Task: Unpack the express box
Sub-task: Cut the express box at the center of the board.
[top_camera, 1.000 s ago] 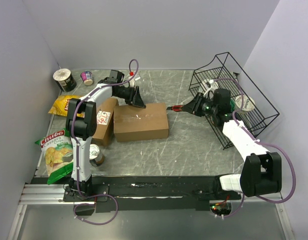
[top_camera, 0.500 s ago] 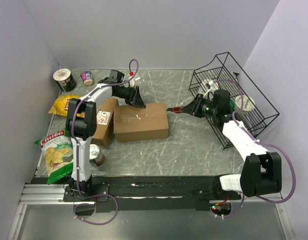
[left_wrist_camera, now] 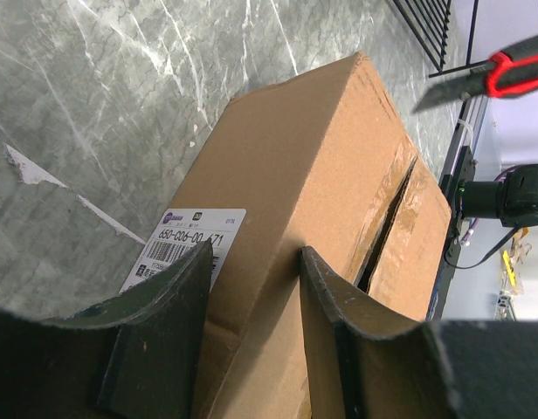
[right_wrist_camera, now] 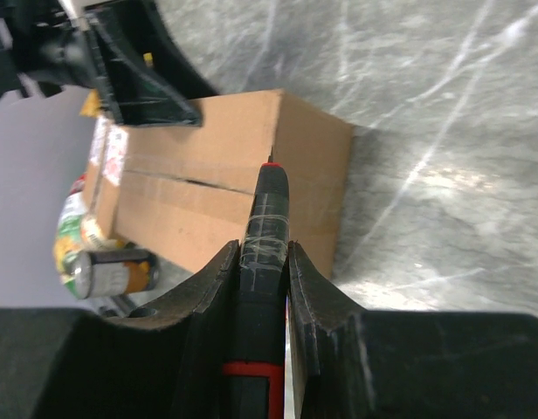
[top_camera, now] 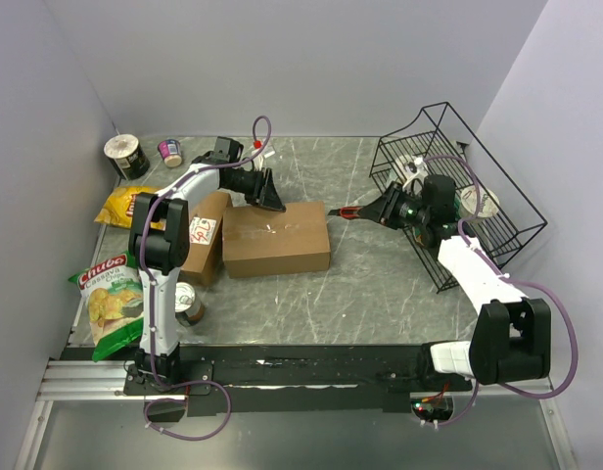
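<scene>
The express box [top_camera: 277,238] lies flat on the table [top_camera: 360,284], a little toward 9 o'clock from the centre, long side across the top view. A dark gap runs along its top seam [left_wrist_camera: 393,214], and a white barcode label [left_wrist_camera: 186,240] sits on its long back side.

The left gripper [top_camera: 273,202] rests at the box's 12 o'clock edge. In the left wrist view its 2 fingers [left_wrist_camera: 168,323] are spread, with the box's edge showing in the gap. Whether they touch the cardboard cannot be told.

The right gripper [top_camera: 382,211] hangs off the box's 3 o'clock end, pinching a red-and-black box cutter [top_camera: 348,211] between its 2 fingers [right_wrist_camera: 212,301]. The cutter's tip points toward 9 o'clock at the box's far right corner. It is just beside the cardboard, and contact is unclear.

A black wire basket [top_camera: 497,220] stands at 3 o'clock. A second carton [top_camera: 204,240] with a red-marked label touches the box's 9 o'clock side. A can [top_camera: 189,304] lies at 7 o'clock and a green crisp bag [top_camera: 111,299] at 8 o'clock. A yellow bag [top_camera: 125,204], a noodle cup [top_camera: 125,154] and a small tub [top_camera: 170,151] crowd the 10 o'clock corner.
</scene>
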You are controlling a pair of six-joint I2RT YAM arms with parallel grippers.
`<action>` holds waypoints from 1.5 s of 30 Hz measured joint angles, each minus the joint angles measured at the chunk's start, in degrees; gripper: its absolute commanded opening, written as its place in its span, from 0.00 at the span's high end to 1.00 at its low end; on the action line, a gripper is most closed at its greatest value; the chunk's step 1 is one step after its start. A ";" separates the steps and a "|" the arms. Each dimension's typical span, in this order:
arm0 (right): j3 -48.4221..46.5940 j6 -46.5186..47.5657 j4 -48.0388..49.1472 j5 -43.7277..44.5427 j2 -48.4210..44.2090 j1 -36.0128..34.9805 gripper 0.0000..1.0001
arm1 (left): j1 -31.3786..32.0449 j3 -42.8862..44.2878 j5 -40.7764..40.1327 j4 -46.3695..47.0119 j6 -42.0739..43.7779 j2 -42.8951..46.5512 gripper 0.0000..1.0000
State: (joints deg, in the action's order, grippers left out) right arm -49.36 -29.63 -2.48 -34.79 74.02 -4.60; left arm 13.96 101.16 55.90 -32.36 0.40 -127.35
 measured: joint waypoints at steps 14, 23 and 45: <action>0.04 -1.07 1.90 -2.58 1.31 0.00 1.00 | 0.00 0.00 0.00 0.02 0.00 0.00 0.99; 0.04 -0.52 1.62 -1.77 1.20 0.11 1.00 | 0.00 0.00 0.00 0.02 0.00 0.00 0.99; 0.66 -0.07 1.29 -1.86 1.20 0.13 1.00 | 0.00 0.11 0.04 -0.02 0.00 -0.11 0.99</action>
State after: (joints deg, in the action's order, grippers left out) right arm -48.71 -29.69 -1.19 -36.64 75.22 -4.47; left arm 13.96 101.27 55.94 -32.38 0.40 -127.46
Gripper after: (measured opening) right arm 0.313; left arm 0.471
